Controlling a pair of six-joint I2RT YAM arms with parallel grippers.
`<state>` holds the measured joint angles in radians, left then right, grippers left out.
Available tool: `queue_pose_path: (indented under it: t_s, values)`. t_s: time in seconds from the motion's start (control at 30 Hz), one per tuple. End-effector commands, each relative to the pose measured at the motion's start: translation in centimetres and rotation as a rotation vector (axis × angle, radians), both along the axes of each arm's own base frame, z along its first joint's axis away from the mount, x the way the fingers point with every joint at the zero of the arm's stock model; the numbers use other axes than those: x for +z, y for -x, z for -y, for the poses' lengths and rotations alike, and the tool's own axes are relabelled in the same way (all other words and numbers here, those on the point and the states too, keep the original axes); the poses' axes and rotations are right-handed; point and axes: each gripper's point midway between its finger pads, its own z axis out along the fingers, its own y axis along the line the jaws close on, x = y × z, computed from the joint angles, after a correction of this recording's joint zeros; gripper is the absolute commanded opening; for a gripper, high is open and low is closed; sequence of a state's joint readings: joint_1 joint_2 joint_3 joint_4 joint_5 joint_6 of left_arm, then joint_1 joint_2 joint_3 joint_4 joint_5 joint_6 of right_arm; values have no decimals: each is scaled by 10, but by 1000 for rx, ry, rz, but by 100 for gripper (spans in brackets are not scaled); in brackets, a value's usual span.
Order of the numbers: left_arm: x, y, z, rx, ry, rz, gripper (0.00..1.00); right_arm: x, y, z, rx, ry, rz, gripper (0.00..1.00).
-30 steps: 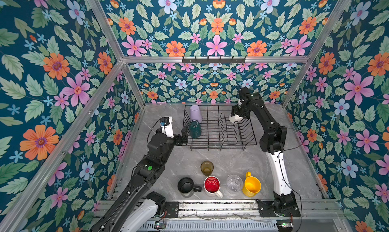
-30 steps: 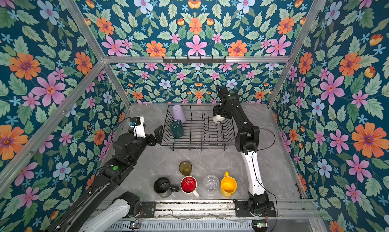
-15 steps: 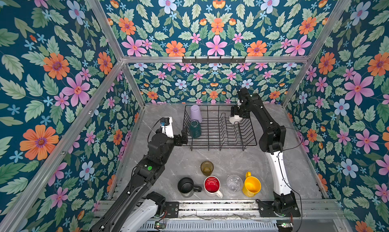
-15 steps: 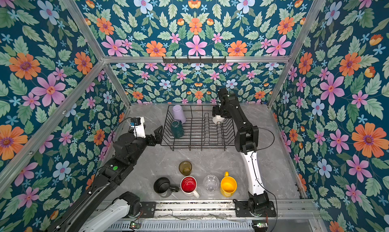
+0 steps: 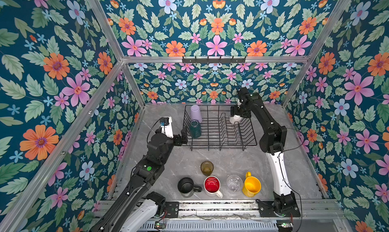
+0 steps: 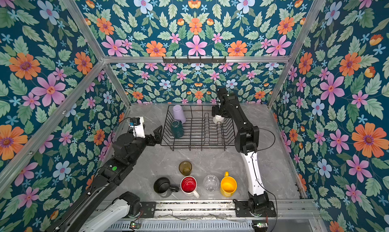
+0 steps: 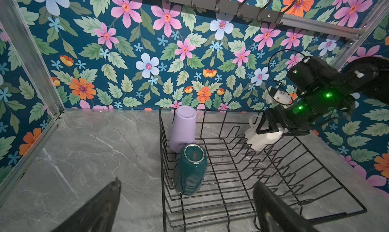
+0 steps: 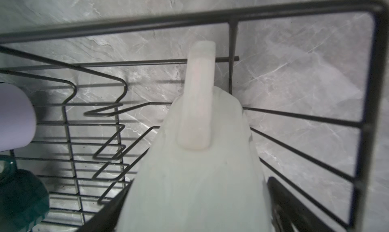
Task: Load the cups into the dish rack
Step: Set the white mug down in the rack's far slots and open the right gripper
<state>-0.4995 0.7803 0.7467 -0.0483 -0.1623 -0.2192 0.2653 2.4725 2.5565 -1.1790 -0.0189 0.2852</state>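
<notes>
right tool [image 7: 271, 131] straddles faceted cream-white mug [image 8: 189, 178], grip or gap unclear. mug tilted, handle uppermost, in far right corner of black wire dish rack [image 5: 223, 144]. left tool [image 5: 183, 136] wide open, empty, beside rack's left wall. glossy teal mug [image 7: 190, 172] and matte lilac tumbler [image 7: 182, 127] sit base-up at rack's left end.

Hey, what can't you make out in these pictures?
- Whether the right claw grips the cream mug: the claw covers it in both top views; the blurred mug fills the right wrist view.
- Handle of the teal mug: only partly shown, at the left edge of the right wrist view.
- Contents of the clear glass: too small, top views.
</notes>
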Motion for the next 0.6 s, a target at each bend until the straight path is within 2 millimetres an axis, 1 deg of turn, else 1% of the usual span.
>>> queue_pose_path:
  t_s: [0.0, 0.17, 0.23, 0.43, 0.57]
  values:
    - [6, 0, -2, 10, 8, 15, 100, 12, 2, 3, 1, 16, 20, 91]
    - [6, 0, -2, 13, 10, 15, 100, 30, 3, 1, 8, 7, 58, 92]
    - [5, 0, -2, 13, 10, 14, 100, 35, 4, 1, 8, 6, 70, 92]
    - [7, 0, -2, 10, 12, 13, 100, 27, 5, 1, 25, 39, 61, 90]
    - [8, 0, -2, 10, 12, 13, 100, 21, 5, -4, 69, 103, 69, 88]
